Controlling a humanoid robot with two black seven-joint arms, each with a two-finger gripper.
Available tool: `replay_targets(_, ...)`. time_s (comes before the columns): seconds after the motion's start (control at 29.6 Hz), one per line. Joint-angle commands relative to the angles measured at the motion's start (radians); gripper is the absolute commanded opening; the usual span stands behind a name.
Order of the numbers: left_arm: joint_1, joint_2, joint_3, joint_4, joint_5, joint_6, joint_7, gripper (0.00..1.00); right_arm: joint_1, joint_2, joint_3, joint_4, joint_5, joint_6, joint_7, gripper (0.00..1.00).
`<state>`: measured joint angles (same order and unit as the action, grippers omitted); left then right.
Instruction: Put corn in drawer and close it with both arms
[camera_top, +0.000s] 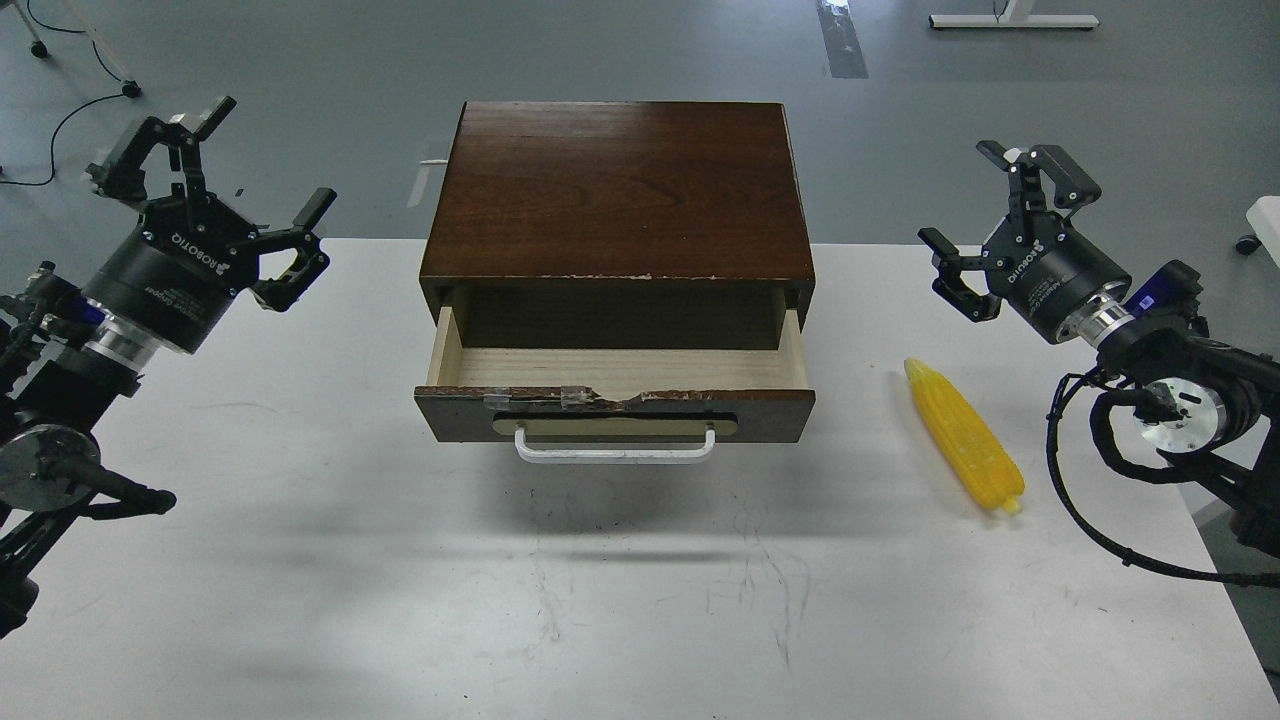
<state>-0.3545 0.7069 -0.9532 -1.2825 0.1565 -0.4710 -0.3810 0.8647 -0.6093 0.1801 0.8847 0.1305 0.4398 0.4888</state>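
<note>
The corn (964, 436) lies on the white tabletop (640, 600) at the right of the frame, well right of the open drawer (614, 390). Its long axis runs from upper left to lower right. The right pincer (985, 215) hangs above and slightly right of it, fingers apart and empty, and is clearly the nearer one. The left pincer (235, 170), also spread and empty, sits in the upper left, across the cabinet (618, 190) from the cob. Both arms are raised, pincers tilted inward toward the cabinet.
</note>
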Motion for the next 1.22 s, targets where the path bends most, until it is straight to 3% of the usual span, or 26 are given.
replay_targets(0.0, 0.006, -0.001, 0.001, 0.000, 0.000, -0.001, -0.009, 1.00, -0.006, -0.003, 0.001, -0.001, 0.000, 0.002, 0.000, 1.00)
replay_targets(0.51, 0.005, 0.005, 0.025, 0.095, 0.003, -0.018, -0.013, 1.00, -0.009, 0.002, 0.001, -0.036, 0.000, 0.000, 0.000, 1.00)
replay_targets(0.78, 0.005, -0.014, 0.025, 0.083, 0.002, -0.018, -0.024, 1.00, -0.019, -0.001, -0.005, -0.027, -0.008, 0.011, 0.000, 1.00)
replay_targets(0.88, 0.005, -0.015, 0.024, 0.081, 0.002, -0.018, -0.032, 1.00, -0.012, -0.013, -0.004, -0.024, -0.058, 0.045, 0.000, 1.00)
replay_targets(0.98, 0.005, -0.015, 0.024, 0.081, 0.002, -0.018, -0.070, 1.00, 0.020, -0.061, -0.004, -0.013, -0.203, 0.049, 0.000, 1.00)
replay_targets(1.18, 0.005, -0.015, 0.025, 0.072, 0.012, -0.018, -0.072, 1.00, 0.115, -0.165, -0.011, 0.083, -0.555, 0.049, 0.000, 1.00)
